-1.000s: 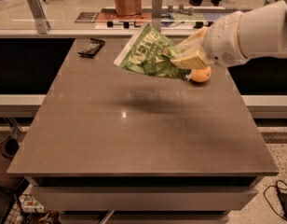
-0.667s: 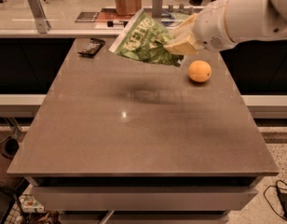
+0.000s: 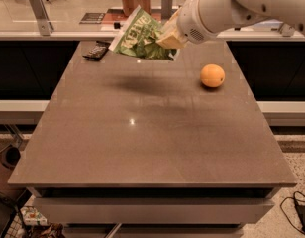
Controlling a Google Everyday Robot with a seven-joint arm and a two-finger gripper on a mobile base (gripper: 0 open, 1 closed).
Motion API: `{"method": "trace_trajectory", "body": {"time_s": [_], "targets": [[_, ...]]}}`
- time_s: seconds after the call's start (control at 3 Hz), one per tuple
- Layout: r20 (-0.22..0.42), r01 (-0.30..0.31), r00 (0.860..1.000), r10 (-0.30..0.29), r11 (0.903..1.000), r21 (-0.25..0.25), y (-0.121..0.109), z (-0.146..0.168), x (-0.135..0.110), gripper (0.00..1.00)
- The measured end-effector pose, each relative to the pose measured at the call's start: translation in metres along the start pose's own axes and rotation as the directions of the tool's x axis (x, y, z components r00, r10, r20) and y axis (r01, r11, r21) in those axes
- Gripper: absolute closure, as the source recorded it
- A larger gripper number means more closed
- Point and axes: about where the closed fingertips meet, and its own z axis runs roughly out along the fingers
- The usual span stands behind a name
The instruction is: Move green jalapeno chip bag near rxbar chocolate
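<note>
The green jalapeno chip bag (image 3: 140, 36) hangs in the air above the far part of the table, tilted, with white lettering showing. My gripper (image 3: 168, 37) is shut on the bag's right end, and the white arm reaches in from the upper right. The rxbar chocolate (image 3: 96, 51) lies flat and dark at the table's far left corner, to the left of and below the bag. The bag's shadow falls on the table beneath it.
A round orange fruit (image 3: 212, 76) sits on the brown table (image 3: 142, 133) at the right, near the far edge. Behind the table runs a counter with a brown container (image 3: 134, 1) and a metal post (image 3: 166, 5).
The arm has carried the chip bag to the left and farther back, away from the orange fruit and closer to the dark bar. The fruit stays in place.
</note>
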Motion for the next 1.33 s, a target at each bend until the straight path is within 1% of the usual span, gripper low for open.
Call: {"method": "trace_trajectory", "body": {"time_s": [0.33,0.67,1.0,1.33], "targets": [[-0.066,-0.013,0.998,0.018,0.9974,0.071,-0.016,0.028,0.004,1.0],[-0.062,-0.04,0.997,0.05,0.9882,0.148,-0.038,0.052,0.009,1.0],[-0.032,-0.059,0.997,0.066,0.9784,0.198,-0.062,0.076,0.005,1.0],[-0.009,-0.063,0.998,0.067,0.9738,0.218,-0.077,0.099,-0.005,1.0]]}}
